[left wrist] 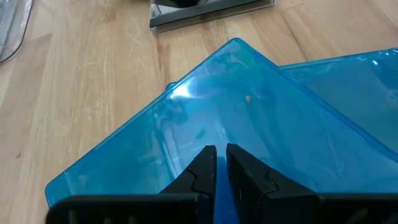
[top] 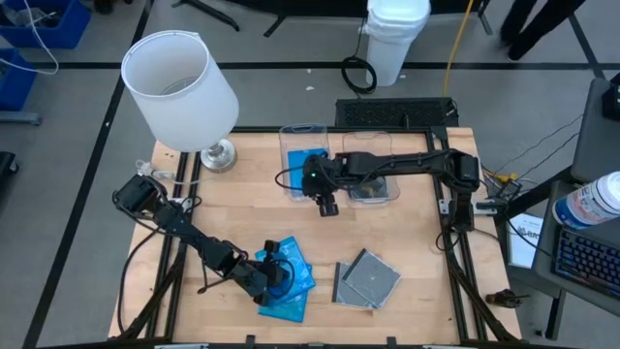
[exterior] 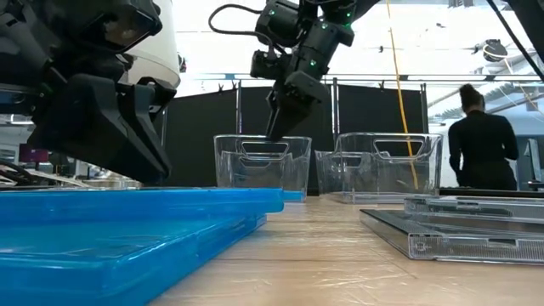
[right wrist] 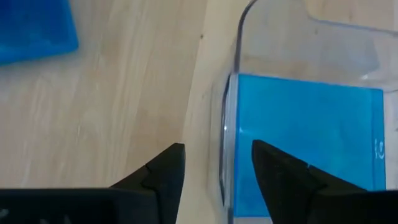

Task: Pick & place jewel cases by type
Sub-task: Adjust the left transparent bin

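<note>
The bench [top: 404,219] is pale planked wood with a faint sheen. Thin, flat, rectangular blue cases [top: 291,281] of glossy see-through plastic lie fanned in a loose stack at its near edge, and the left gripper [left wrist: 221,163] sits low over the top one, its dark wedge-shaped fingers [left wrist: 200,171] pressed almost together on the case's surface. Just beside them lie grey cases [top: 366,281] with dark inserts. Two clear, rectangular bins stand at the far side; the left bin [top: 305,155] holds another blue case [right wrist: 305,140], lying flat. The right gripper [right wrist: 217,163] hangs above that bin's near wall, fingers [right wrist: 163,168] spread and empty, the case just beyond them
</note>
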You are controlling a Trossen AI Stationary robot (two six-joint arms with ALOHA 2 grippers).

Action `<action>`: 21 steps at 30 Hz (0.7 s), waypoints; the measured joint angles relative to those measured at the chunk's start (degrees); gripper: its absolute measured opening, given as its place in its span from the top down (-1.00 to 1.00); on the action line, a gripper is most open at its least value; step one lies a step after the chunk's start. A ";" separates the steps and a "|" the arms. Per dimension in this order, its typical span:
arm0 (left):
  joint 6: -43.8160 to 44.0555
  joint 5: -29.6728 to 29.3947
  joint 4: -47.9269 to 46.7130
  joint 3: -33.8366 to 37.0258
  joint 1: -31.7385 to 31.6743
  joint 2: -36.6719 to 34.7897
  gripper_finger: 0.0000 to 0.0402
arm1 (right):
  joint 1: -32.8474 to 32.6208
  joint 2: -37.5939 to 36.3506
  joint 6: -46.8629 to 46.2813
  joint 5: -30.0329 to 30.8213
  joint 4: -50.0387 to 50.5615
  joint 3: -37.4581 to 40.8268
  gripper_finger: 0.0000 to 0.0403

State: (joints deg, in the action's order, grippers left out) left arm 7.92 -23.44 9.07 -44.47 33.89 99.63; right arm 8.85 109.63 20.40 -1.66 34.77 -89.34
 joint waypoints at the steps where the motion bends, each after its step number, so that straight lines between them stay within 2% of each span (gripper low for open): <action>1: -0.01 0.00 0.00 0.00 0.00 0.00 0.77 | 0.10 0.01 -0.41 -0.05 -0.55 0.00 0.18; 4: -0.04 0.00 0.13 0.00 0.00 0.00 0.77 | 0.14 -0.01 -2.41 -0.21 -1.92 0.00 0.34; 12: 0.14 -0.02 0.12 0.00 0.00 0.00 0.77 | 0.03 -0.03 -4.23 -0.45 -4.55 1.84 0.94; 14: 0.29 -0.02 0.14 0.00 0.00 0.00 0.77 | 0.12 -0.10 -4.76 -1.64 -5.06 2.59 0.97; 21: 0.42 -0.02 0.25 0.00 0.00 0.00 0.77 | 0.08 -0.02 -7.68 -1.70 -7.73 5.42 0.87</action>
State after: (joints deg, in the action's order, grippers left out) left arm 8.34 -23.46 9.32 -44.47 33.89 99.63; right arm 8.93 109.61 12.73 -3.36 27.04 -83.92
